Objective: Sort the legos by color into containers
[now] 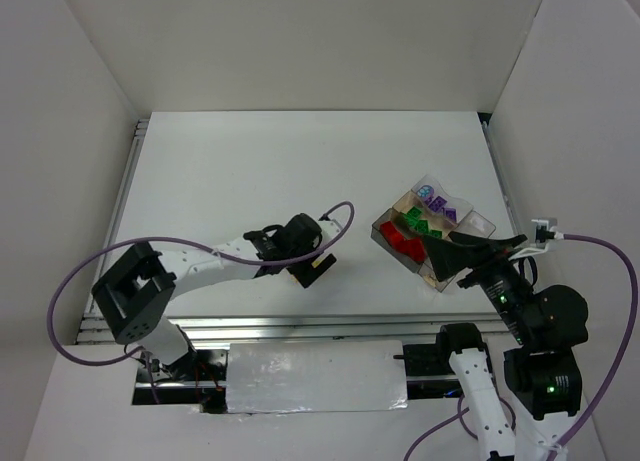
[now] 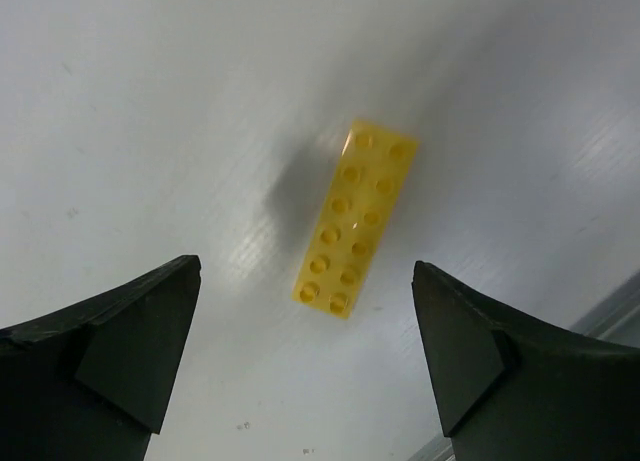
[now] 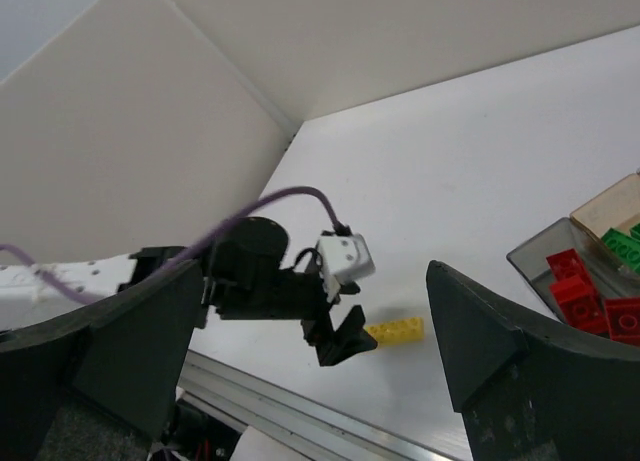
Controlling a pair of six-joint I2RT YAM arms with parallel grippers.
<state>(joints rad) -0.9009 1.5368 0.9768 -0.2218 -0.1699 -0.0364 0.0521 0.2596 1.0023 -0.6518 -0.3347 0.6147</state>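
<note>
Left end effector (image 3: 345, 343): fingers apart, nothing held, hanging over the yellow plate (image 2: 355, 218). The plate lies flat, studs up, alone on the counter (image 1: 250, 171), near the near edge and well left of the organizer box (image 1: 480, 222).

Right end effector (image 1: 450, 258): also spread and empty, parked over the near end of the box.

Risks, as I read it:
- The plate is thin and flat, so the fingers may ride over it or pinch only an edge.
- It sits skewed to the closing line, so first contact could spin it or skid it toward the near rail (image 2: 615, 306).
- A weak edge pinch could drop it on the way to the box.

The box already holds red bricks (image 3: 585, 296), green bricks (image 3: 628, 247) and purple pieces (image 1: 440, 209). Can't tell which compartment is meant for yellow. The right end effector blocks the box's near side, so it probably needs to back off before the drop.
</note>
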